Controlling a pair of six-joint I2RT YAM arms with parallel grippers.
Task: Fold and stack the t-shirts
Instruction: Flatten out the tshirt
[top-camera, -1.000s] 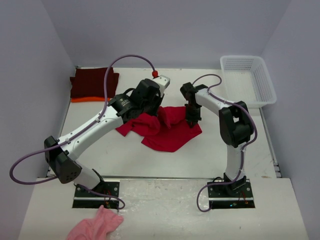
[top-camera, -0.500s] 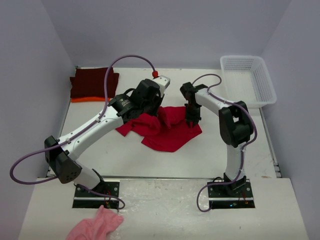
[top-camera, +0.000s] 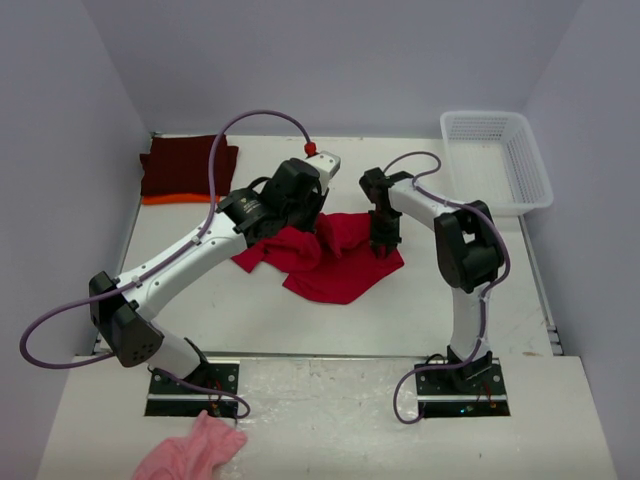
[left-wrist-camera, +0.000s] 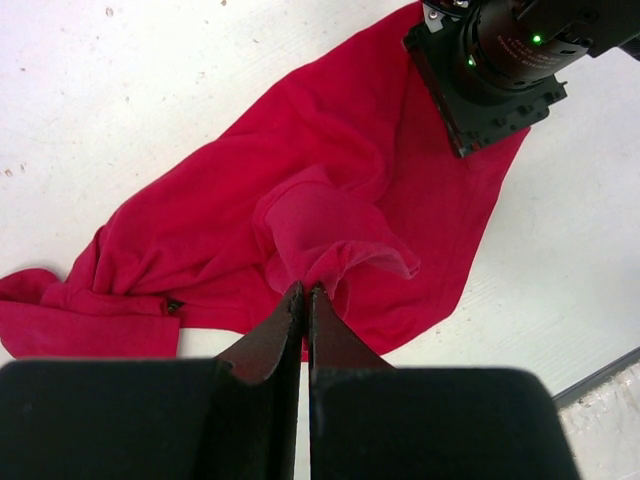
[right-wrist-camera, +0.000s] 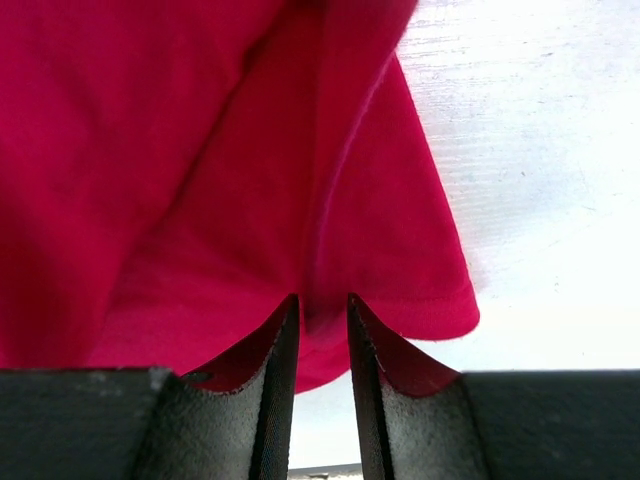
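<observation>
The bright red t-shirt (top-camera: 345, 270) lies crumpled at the table's middle; it fills the left wrist view (left-wrist-camera: 330, 150) and the right wrist view (right-wrist-camera: 200, 150). My left gripper (top-camera: 314, 224) (left-wrist-camera: 304, 290) is shut on a raised fold near the shirt's middle. My right gripper (top-camera: 385, 246) (right-wrist-camera: 322, 300) is part open around a ridge of cloth near the shirt's right hemmed edge, its jaws a narrow gap apart. The dark maroon t-shirt (top-camera: 187, 165) lies folded at the back left on top of the orange t-shirt (top-camera: 165, 199), of which only an edge shows.
A white plastic basket (top-camera: 497, 160) stands at the back right. A small pink fluffy cloth (top-camera: 195, 450) lies in front of the left arm's base. The right arm's wrist (left-wrist-camera: 500, 60) shows at the top right of the left wrist view.
The right arm's wrist has shifted very slightly; the left arm and the red shirt look the same.
</observation>
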